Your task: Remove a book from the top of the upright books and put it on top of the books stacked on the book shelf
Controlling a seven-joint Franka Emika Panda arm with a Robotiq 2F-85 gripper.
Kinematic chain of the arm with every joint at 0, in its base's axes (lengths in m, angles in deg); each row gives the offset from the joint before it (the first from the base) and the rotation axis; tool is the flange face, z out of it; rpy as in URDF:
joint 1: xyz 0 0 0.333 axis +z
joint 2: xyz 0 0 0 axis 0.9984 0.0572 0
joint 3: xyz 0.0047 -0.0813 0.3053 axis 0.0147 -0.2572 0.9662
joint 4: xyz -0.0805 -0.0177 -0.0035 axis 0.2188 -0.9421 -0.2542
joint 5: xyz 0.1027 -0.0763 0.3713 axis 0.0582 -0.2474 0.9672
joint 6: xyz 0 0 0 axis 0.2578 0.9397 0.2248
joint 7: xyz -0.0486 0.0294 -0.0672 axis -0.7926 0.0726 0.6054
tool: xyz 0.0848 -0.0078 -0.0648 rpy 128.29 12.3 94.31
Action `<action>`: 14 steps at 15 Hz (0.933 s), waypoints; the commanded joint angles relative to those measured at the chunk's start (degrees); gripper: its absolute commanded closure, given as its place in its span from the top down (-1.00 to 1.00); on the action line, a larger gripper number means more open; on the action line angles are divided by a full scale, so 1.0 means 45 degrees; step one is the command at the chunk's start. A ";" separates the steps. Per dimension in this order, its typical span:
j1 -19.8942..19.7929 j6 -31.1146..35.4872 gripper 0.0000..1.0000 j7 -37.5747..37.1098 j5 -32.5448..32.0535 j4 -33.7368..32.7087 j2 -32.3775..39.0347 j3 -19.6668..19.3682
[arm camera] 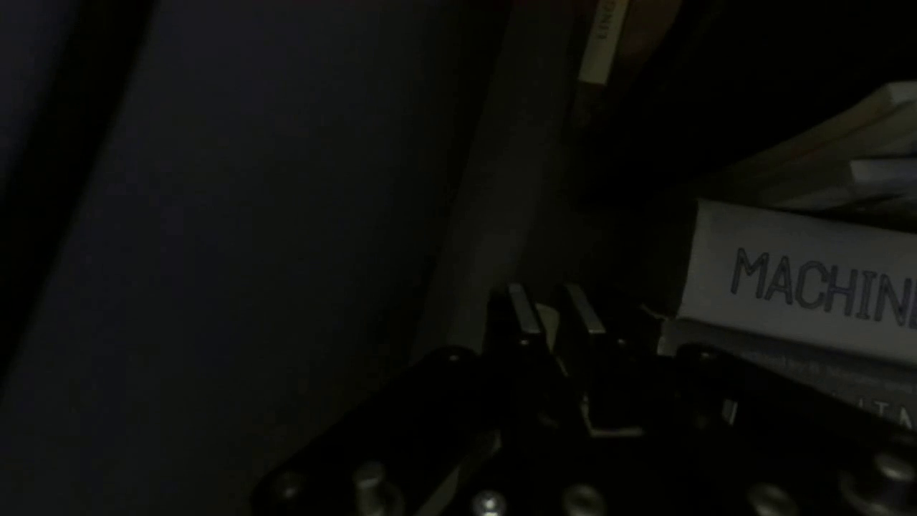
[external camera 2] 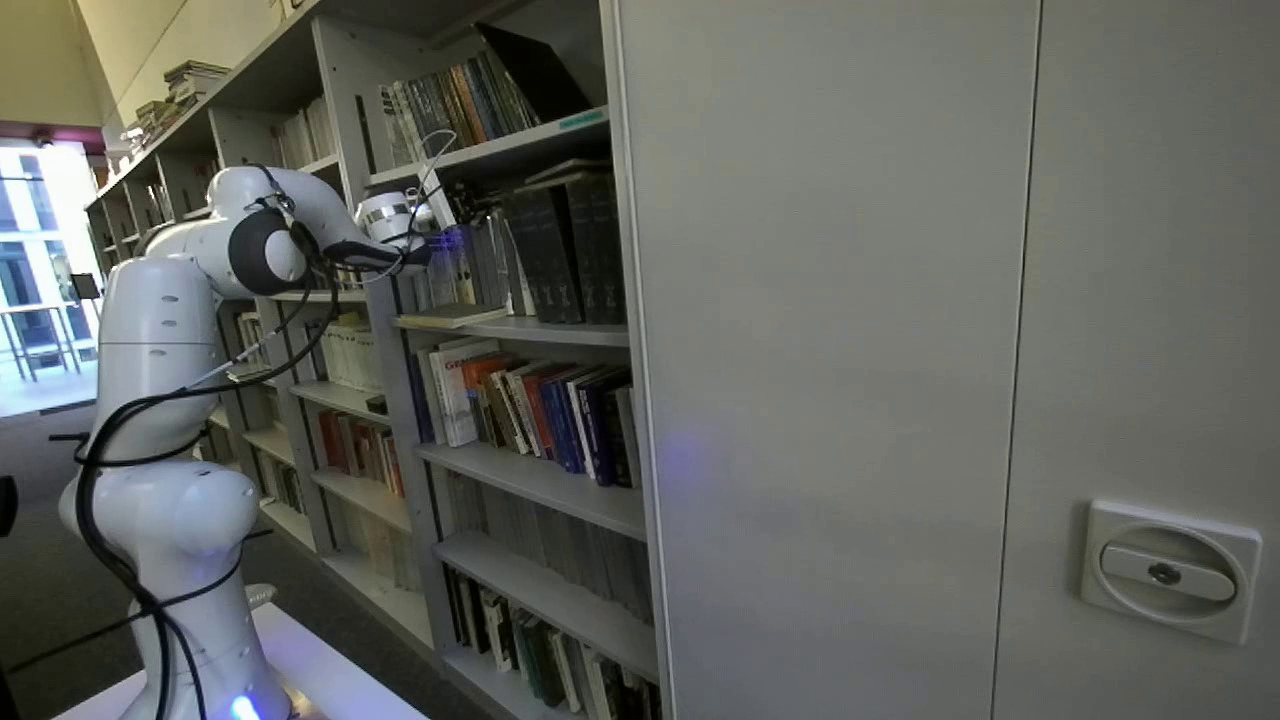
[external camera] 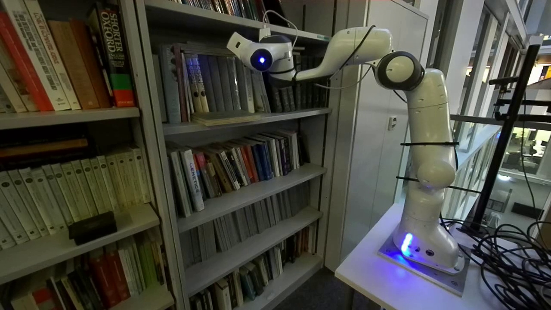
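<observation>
Book to remove (arm camera: 549, 321): probably the pale edge in the dim wrist view, between or just beyond the fingertips of the gripper (arm camera: 546, 295).
Grip: fingers a narrow gap apart; whether they pinch it, I cannot tell.
Stacked books (external camera: 226, 117): apparently these, flat before the upright books (external camera: 217, 82).
Done, seemingly: reaching into the book shelf (external camera: 297, 113).
Left: pulling clear, laying down.
</observation>
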 commanded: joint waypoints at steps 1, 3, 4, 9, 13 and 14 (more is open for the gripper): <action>-0.0031 0.0333 -0.93 0.0238 -0.0242 0.0183 -0.0131 0.0050; -0.0049 0.0414 -0.24 0.0252 -0.0214 0.0288 -0.0195 0.0054; -0.0049 0.0391 -0.21 0.0242 -0.0203 0.0310 -0.0200 0.0054; -0.0054 0.0363 0.52 0.0269 -0.0232 0.0340 -0.0198 0.0084; -0.0013 0.0355 1.00 0.0304 -0.0309 0.0189 -0.0124 0.0092; -0.0005 0.0353 1.00 0.0309 -0.0348 0.0151 -0.0110 0.0091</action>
